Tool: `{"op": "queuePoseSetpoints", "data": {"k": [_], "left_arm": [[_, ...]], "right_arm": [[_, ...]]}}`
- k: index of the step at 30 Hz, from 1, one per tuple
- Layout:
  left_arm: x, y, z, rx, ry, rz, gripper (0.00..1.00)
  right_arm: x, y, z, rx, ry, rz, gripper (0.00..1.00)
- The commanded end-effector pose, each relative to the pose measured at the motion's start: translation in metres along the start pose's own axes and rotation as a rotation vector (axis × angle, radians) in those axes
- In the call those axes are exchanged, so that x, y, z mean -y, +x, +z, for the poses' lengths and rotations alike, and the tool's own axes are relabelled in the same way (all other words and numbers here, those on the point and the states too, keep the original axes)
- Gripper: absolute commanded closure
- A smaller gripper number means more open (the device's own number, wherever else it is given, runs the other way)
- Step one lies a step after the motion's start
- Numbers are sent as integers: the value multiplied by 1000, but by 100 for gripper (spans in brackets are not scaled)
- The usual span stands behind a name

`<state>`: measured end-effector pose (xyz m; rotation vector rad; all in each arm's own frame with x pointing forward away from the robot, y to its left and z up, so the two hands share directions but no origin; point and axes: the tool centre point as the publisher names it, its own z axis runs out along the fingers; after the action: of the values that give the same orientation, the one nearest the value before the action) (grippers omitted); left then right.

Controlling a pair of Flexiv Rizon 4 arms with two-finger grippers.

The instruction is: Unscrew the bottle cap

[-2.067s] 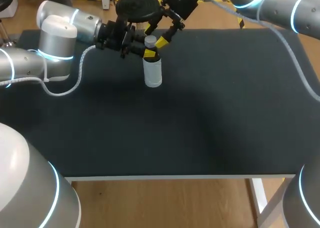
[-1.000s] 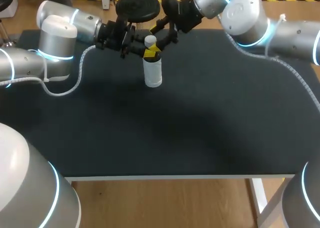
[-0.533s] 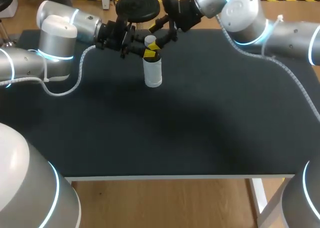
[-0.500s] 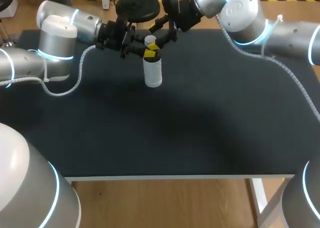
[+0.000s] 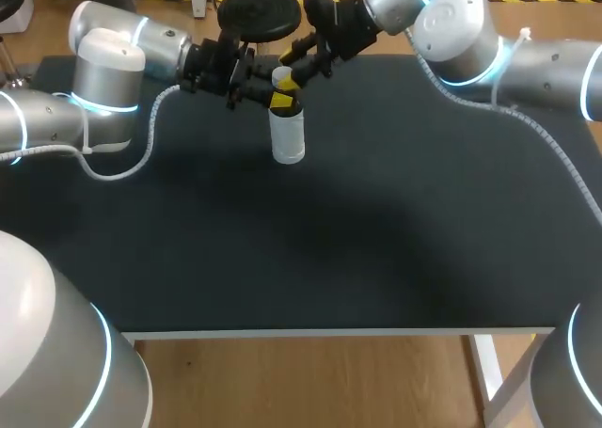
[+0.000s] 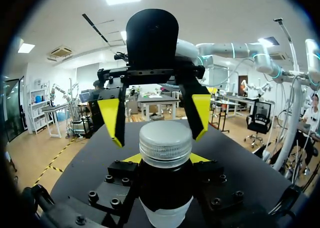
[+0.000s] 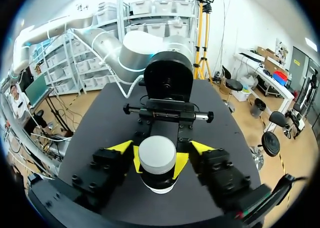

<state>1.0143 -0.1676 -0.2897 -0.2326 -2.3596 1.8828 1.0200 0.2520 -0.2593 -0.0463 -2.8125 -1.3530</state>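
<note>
A white bottle (image 5: 287,136) with a white ribbed cap (image 6: 165,144) stands upright near the table's far edge. My left gripper (image 5: 275,99) comes in level from the left and is shut on the bottle's neck just under the cap, its yellow tips on either side. My right gripper (image 5: 287,73) reaches in from the far right, and its fingers straddle the cap (image 7: 156,154). In the left wrist view a thin gap shows beside the cap, so the right gripper (image 6: 157,120) reads as open, close around it.
The dark table mat (image 5: 376,240) stretches bare toward the front edge and to the right. A white cable (image 5: 141,160) from my left arm loops over the mat at the left. A black round stool top (image 5: 259,12) sits just past the far edge.
The right gripper's fingers have drawn in toward the cap from a wider stance. The left gripper and the bottle have stayed where they were.
</note>
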Motion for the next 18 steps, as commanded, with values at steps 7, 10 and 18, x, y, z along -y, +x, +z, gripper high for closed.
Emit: {"op": "queuePoseSetpoints", "data": {"k": [7, 10, 18], "left_arm": [[0, -1, 0, -2, 0, -1, 100], [0, -1, 0, -2, 0, -1, 100], [0, -1, 0, -2, 0, -1, 100]], "right_arm": [[3, -3, -2, -66, -9, -40, 100], [4, -6, -2, -118, -12, -71, 100], [-2, -11, -1, -305, 38, -179, 100]]}}
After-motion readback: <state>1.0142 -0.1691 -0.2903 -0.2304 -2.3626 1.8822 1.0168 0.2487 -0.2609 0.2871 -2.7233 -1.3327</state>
